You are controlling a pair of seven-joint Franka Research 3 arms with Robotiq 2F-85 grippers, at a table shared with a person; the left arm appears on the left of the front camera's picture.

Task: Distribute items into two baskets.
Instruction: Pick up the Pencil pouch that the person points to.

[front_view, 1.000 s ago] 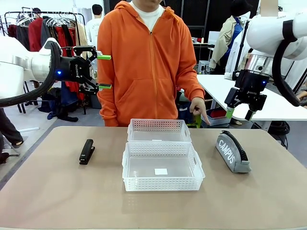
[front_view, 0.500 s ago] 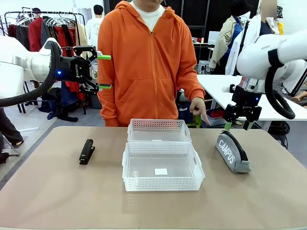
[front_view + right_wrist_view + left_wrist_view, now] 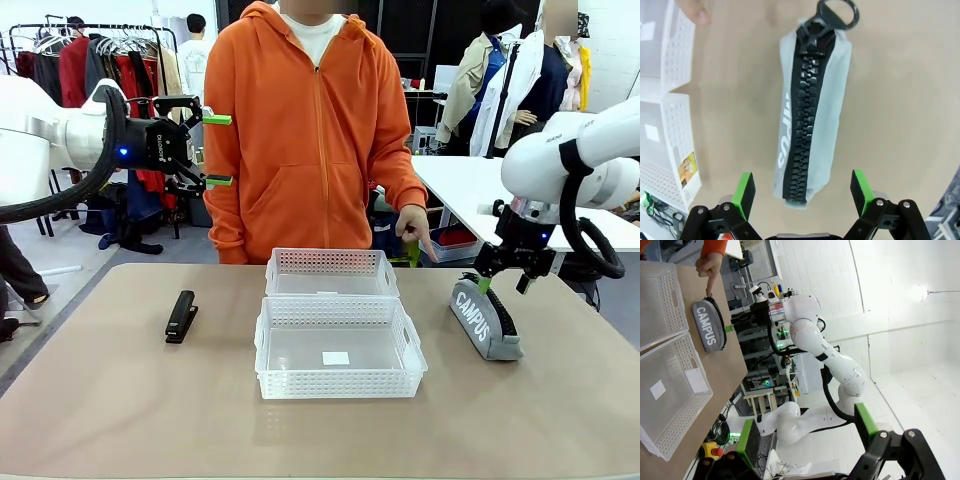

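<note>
Right gripper [image 3: 503, 284]: jaws spread wide, poised over one end of the pencil case [image 3: 483, 318], one finger to each side, nothing pinched. The case lies flat on the table, right of the near basket [image 3: 340, 384]. Stapler [image 3: 181, 316] lies left of that basket. Far basket [image 3: 330, 262] sits directly behind it, touching. Left gripper [image 3: 218, 150]: jaws spread, empty, high up and left of that basket.
</note>
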